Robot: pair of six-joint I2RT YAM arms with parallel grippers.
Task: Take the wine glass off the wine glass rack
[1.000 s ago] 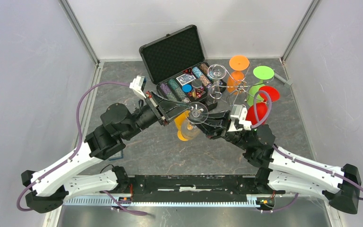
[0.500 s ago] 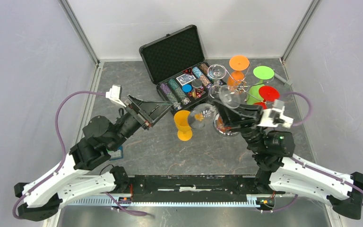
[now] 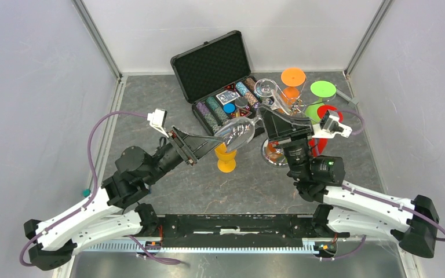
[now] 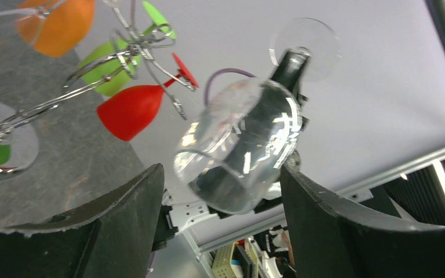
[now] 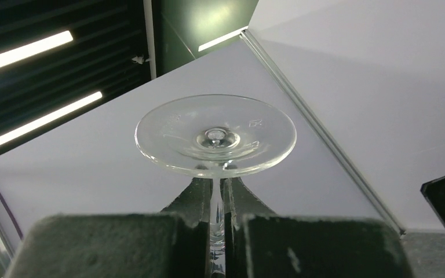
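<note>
Grey stone-look table [image 3: 197, 179], white walls. From above, the right arm hid much of the wine glass rack [image 3: 271, 155], and the clear wine glass [image 3: 236, 133] blurred into the yellow goblet [image 3: 226, 156] beneath it. It was off the rack, held aloft between the arms. Half a second earlier the left gripper [image 4: 220, 191] stood clear; now its spread fingers flanked the bowl, contact unclear. Only the right wrist view showed the right gripper [image 5: 217, 231] pinched tight on the stem.
</note>
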